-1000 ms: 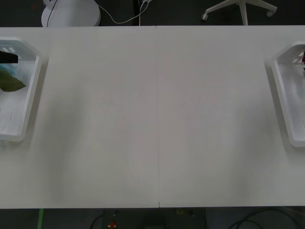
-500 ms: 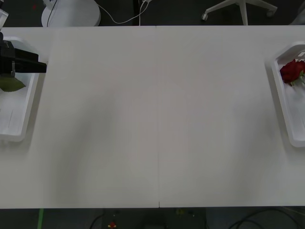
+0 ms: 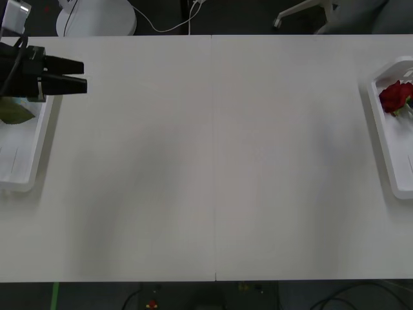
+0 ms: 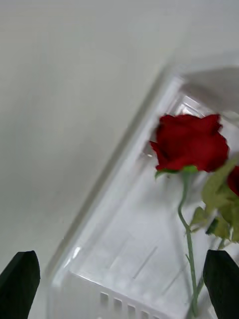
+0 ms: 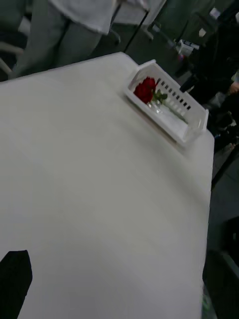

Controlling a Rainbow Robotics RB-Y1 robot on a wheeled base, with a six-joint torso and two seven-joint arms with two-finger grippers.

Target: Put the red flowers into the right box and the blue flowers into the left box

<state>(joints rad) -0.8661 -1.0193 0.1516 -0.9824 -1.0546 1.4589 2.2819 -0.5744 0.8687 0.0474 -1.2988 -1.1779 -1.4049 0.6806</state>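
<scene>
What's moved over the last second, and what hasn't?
The left gripper, holding nothing, has pulled up out of the left box and now reaches past its rim toward the table's middle. The red flowers, hidden a second ago, now lie uncovered in the right box. Both boxes and the green leaf stayed put.

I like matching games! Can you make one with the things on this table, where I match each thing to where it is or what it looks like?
Things:
1. deep-red rose blooms on green stems
2. white plastic tray on the right
3. black left hand
4. white plastic tray on the left

Descriptions:
A. holds a dark green leaf
B. holds the roses
C. lying inside a tray
D. hanging above the table, gripping nothing, beside the left tray

Pairs: 1-C, 2-B, 3-D, 4-A
</scene>
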